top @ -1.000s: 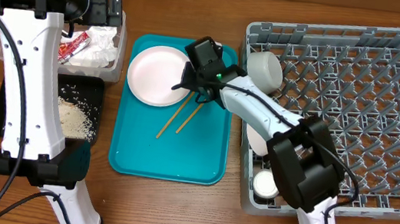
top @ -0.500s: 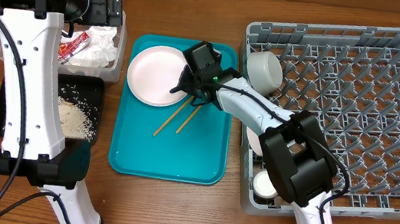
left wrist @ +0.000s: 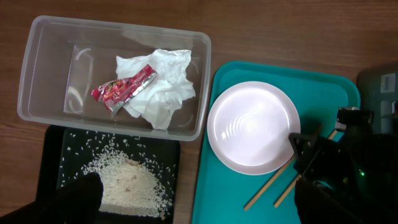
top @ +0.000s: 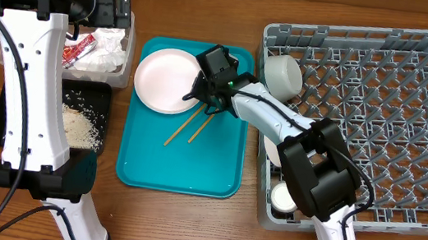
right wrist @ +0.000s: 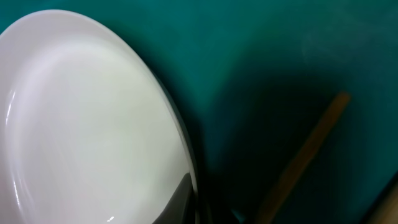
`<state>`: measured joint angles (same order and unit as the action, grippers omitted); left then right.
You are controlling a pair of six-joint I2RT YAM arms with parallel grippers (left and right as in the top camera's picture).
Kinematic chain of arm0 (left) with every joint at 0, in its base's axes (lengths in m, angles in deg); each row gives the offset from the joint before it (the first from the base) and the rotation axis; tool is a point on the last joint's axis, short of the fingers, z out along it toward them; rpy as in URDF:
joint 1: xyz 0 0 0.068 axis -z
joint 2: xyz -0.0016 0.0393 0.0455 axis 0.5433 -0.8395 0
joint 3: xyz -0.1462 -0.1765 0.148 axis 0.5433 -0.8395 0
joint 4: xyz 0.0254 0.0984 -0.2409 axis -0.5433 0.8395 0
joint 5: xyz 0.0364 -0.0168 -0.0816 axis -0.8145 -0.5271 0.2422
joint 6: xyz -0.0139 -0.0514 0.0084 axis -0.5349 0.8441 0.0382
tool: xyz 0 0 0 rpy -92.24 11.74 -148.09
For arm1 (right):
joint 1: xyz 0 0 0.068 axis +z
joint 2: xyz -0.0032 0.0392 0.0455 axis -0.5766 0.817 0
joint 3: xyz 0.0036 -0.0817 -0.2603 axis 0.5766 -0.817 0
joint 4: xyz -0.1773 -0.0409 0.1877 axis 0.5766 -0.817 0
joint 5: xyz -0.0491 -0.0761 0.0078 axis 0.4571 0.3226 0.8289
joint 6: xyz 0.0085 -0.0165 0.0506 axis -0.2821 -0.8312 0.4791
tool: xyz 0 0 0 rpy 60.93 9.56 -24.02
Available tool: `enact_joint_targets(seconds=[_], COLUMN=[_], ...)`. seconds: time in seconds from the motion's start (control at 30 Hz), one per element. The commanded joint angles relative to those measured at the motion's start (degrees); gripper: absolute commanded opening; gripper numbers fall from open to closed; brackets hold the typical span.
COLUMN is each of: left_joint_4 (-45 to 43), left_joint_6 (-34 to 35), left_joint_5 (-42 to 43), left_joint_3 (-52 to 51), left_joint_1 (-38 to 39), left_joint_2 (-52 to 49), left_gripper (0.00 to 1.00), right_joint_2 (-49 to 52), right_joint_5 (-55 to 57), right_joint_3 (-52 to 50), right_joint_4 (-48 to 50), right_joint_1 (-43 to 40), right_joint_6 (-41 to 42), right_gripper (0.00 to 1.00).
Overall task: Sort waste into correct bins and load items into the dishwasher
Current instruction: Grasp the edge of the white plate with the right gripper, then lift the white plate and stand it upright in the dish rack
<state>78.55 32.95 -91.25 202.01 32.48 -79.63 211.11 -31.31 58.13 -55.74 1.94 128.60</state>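
Plate (top: 166, 80): on the teal tray (top: 179, 165), just left of the chopsticks (top: 182, 131)
Right gripper (top: 201, 95): at the plate's right rim; its jaws are clamped
Left gripper (top: 106, 5): over the clear tub (left wrist: 204, 87), jaws apart
Your move: keep gripping the rim firmly, lift clear of the chopsticks, then go to the dish rack (top: 396, 119)

Two chopsticks (left wrist: 267, 188) — one wrapper (left wrist: 124, 86) (one tissue (left wrist: 165, 87))

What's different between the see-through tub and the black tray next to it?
The clear tub has tall see-through walls; the black tray is shallow and opaque. The tub holds a red wrapper and white tissue; the tray holds loose rice. Both are rectangular.
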Motion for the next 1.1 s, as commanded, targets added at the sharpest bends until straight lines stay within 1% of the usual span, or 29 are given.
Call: enact_joint_targets(seconds=[0.0,0.13,0.27,0.4,0.53,0.6,0.7,0.8,0.87,0.93,1.07], left_joint_4=[-0.11,-0.11,-0.11,-0.11,-0.11,-0.11,-0.11,-0.11,-0.11,-0.11,-0.11], left_joint_6=[0.57,0.57,0.57,0.57,0.57,0.57,0.57,0.57,0.57,0.57,0.57], left_joint_5=[-0.48,-0.5,-0.5,-0.5,-0.5,-0.48,-0.48,-0.5,-0.48,-0.48,-0.48], left_joint_3=[0.52,0.52,0.52,0.52,0.52,0.52,0.52,0.52,0.52,0.52,0.52], left_joint_1=[-0.31,-0.31,-0.31,-0.31,-0.31,-0.31,-0.31,-0.31,-0.31,-0.31,-0.31], left_joint_2=[0.59,0.59,0.59,0.59,0.59,0.59,0.59,0.59,0.59,0.59,0.59], left_gripper=[1.0,1.0,1.0,1.0,1.0,1.0,1.0,1.0,1.0,1.0,1.0], right_joint_2=[-1.18,-5.86,-13.09,-20.26,-27.45,-31.08,-34.62,-35.87,-35.74,-35.41,-34.82], right_joint_5=[0.33,5.4,13.09,24.2,38.38,47.76,61.75,74.66,78.23,78.62,78.62], right_joint_3=[1.4,1.4,1.4,1.4,1.4,1.4,1.38,1.36,1.16,0.24,-4.22], right_joint_4=[-1.29,-4.24,-10.01,-15.61,-21.0,-24.02,-28.2,-32.24,-34.58,-36.11,-35.91], right_joint_1=[-0.26,-0.26,-0.26,-0.26,-0.26,-0.26,-0.33,-1.38,-2.82,-4.87,-8.85], right_joint_6=[0.24,-1.44,-8.41,-11.26,-12.61,-14.49,-17.49,-18.53,-19.43,-20.11,-20.17], right_gripper=[0.04,0.04,0.04,0.04,0.04,0.04,0.04,0.04,0.04,0.04,0.04])
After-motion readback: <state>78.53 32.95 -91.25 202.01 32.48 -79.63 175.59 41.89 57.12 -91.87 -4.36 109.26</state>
